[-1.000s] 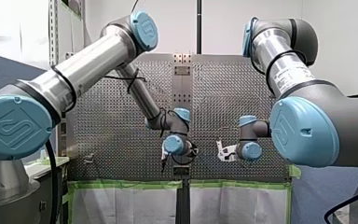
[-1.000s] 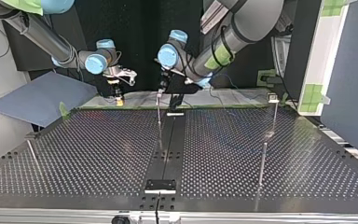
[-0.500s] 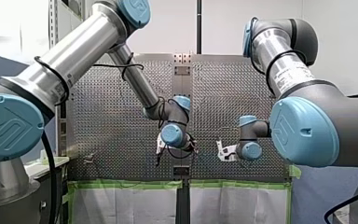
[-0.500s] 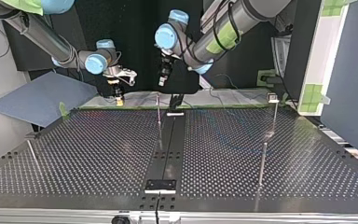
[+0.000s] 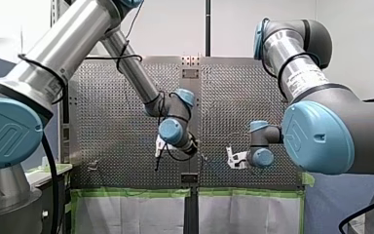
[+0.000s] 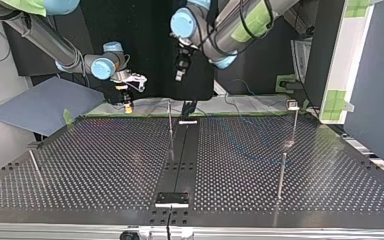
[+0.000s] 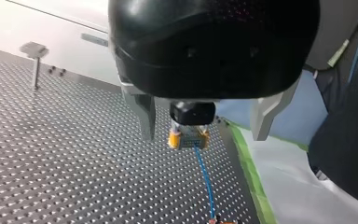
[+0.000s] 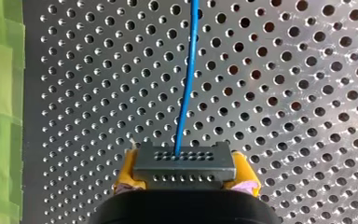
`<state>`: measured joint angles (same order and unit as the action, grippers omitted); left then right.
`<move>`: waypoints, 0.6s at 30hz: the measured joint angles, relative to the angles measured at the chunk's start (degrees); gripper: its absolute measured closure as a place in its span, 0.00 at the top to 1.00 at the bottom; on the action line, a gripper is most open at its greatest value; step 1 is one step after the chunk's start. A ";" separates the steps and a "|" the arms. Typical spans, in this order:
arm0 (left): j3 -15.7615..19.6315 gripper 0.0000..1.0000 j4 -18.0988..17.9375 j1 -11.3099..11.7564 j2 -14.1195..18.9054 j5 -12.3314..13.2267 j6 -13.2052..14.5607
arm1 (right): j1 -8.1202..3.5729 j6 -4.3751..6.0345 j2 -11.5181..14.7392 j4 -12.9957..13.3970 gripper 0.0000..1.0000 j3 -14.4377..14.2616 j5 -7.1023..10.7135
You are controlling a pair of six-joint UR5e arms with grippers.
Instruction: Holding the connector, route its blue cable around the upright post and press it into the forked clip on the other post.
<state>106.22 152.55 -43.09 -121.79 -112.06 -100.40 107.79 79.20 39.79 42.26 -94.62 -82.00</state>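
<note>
My right gripper (image 8: 184,176) is shut on the grey connector (image 8: 184,161), with its yellow pads (image 8: 125,173) on both sides. The blue cable (image 8: 187,79) leaves the connector's face and runs ahead over the perforated table. In the top view this gripper (image 6: 126,96) hangs low at the table's far edge, left of the thin upright post (image 6: 170,120). My left gripper (image 6: 181,75) hangs open and empty, high above that post. In the left wrist view its metal fingers (image 7: 144,116) frame the connector (image 7: 188,138) and the cable (image 7: 205,177) further off.
A post with a small head (image 6: 293,116) stands at the top view's far right, another thin post (image 6: 281,175) nearer on that side, and a slanted one (image 6: 35,167) at the near left. Green tape (image 7: 249,163) edges the table. A dark central strip (image 6: 177,165) runs across it.
My left arm has risen and drawn away from the top of the middle post; in the front view its gripper went up and to the left. The right arm and connector have stayed still.
</note>
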 joint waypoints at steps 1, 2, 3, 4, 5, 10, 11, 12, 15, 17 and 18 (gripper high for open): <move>0.52 1.00 -0.15 -0.03 0.51 0.00 -0.49 | 0.01 0.00 0.00 -0.01 0.00 0.00 0.02; 1.02 1.00 -0.27 -0.04 1.01 -0.02 -0.97 | 0.00 0.00 0.00 -0.02 0.00 0.00 0.04; 1.71 1.00 -0.40 -0.05 1.71 -0.05 -1.63 | 0.00 0.03 0.00 -0.01 0.00 0.00 0.13; 2.25 1.00 -0.46 -0.04 2.24 -0.07 -2.16 | 0.00 0.03 0.01 0.00 0.00 0.00 0.23; 2.76 1.00 -0.53 0.00 2.76 -0.05 -2.66 | 0.00 0.04 0.01 0.00 0.00 0.01 0.35; 5.40 1.00 -0.71 0.29 5.39 0.03 -4.66 | 0.00 0.23 0.04 0.02 0.00 0.08 0.75; 5.90 1.00 -0.72 0.32 5.89 0.03 -4.79 | 0.00 0.26 0.05 0.02 0.00 0.09 0.79; 6.54 1.00 -0.75 0.37 6.54 0.06 -5.00 | 0.00 0.30 0.04 0.03 0.00 0.12 0.82; 8.25 1.00 -1.53 0.99 8.25 0.82 -6.10 | -0.01 0.34 0.03 0.04 0.00 0.12 0.85; 9.38 1.00 -2.42 1.35 9.37 1.63 -7.08 | 0.00 0.34 0.04 0.04 0.00 0.13 0.86; 10.10 1.00 -3.07 1.54 10.10 2.01 -7.73 | 0.00 0.34 0.03 0.03 0.00 0.12 0.86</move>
<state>116.32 149.47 -41.55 -111.68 -110.05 -108.13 107.79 79.54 39.82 42.29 -94.50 -81.14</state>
